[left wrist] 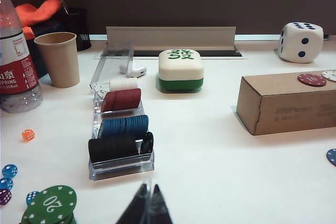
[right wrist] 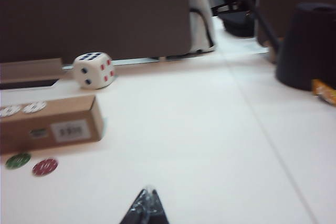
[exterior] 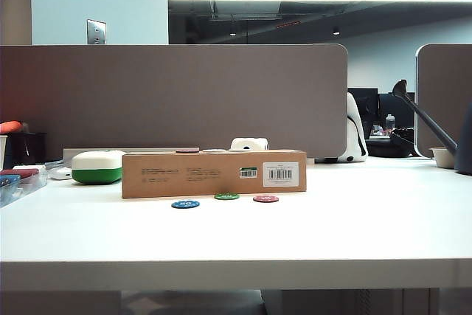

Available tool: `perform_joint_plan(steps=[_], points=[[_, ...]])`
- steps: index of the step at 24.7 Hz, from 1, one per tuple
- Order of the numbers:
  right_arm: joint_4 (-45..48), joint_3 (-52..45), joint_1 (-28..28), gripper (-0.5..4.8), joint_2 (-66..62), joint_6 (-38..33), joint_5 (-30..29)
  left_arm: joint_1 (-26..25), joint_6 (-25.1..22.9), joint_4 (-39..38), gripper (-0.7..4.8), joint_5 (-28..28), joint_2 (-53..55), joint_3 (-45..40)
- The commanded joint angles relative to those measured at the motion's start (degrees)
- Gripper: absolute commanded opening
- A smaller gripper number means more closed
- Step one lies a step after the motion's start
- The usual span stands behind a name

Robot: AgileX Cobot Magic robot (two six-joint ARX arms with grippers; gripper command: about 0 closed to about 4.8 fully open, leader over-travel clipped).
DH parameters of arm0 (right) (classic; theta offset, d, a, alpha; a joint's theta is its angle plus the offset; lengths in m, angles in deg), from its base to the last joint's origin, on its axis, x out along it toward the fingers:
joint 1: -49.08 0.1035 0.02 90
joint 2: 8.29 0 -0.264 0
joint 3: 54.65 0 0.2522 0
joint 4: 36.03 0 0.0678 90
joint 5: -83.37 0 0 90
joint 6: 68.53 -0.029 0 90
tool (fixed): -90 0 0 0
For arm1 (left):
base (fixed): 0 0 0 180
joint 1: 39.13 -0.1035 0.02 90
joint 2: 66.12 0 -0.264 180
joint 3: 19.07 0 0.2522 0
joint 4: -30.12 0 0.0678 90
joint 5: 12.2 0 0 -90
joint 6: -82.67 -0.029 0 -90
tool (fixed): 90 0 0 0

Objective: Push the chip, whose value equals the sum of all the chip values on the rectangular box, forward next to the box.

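Awaiting the push: green chip lies in front of the box, both hands clear

Lying flat on the counter [exterior: 354, 234], the chip [exterior: 226, 196] sits in a row with a blue chip [exterior: 185, 203] on one side and a red chip [exterior: 265, 198] on the other, all three just in front of the rectangular box [exterior: 214, 173]. The green one lies nearest the box face, though a narrow strip of counter appears to separate them. On the box top rest a dark red chip [left wrist: 311, 80] and pale chips [right wrist: 22, 109]; they appear set there to give the sum, while the row below offers the candidates. The printed values cannot all be read.

The left hand [left wrist: 147, 206] sits low at the near counter edge, fingers drawn together to a point, holding nothing; a chip rack [left wrist: 122, 135] stands to the left of the box, and the green chip is out of its view. The right hand [right wrist: 147, 206] is likewise pinched narrow and empty, with the green chip [right wrist: 18, 160] well off to its side by the box's labelled end. In my judgement, no push has begun.
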Motion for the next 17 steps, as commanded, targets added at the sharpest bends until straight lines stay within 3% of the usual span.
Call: perform_joint_plan(steps=[1, 7, 17], points=[[6.05, -3.13, -2.54, -0.05, 0.17, -0.07, -9.62, 0.07, -0.22, 0.79, -0.05, 0.24, 0.02, 0.24], [6.34, -5.68, -8.61, -0.05, 0.17, -0.04, -19.1, 0.07, -0.22, 0.79, -0.05, 0.24, 0.02, 0.24], [6.45, -6.36, -23.98, -0.05, 0.17, 0.0, -19.71, 0.07, -0.22, 0.79, -0.05, 0.24, 0.02, 0.24]])
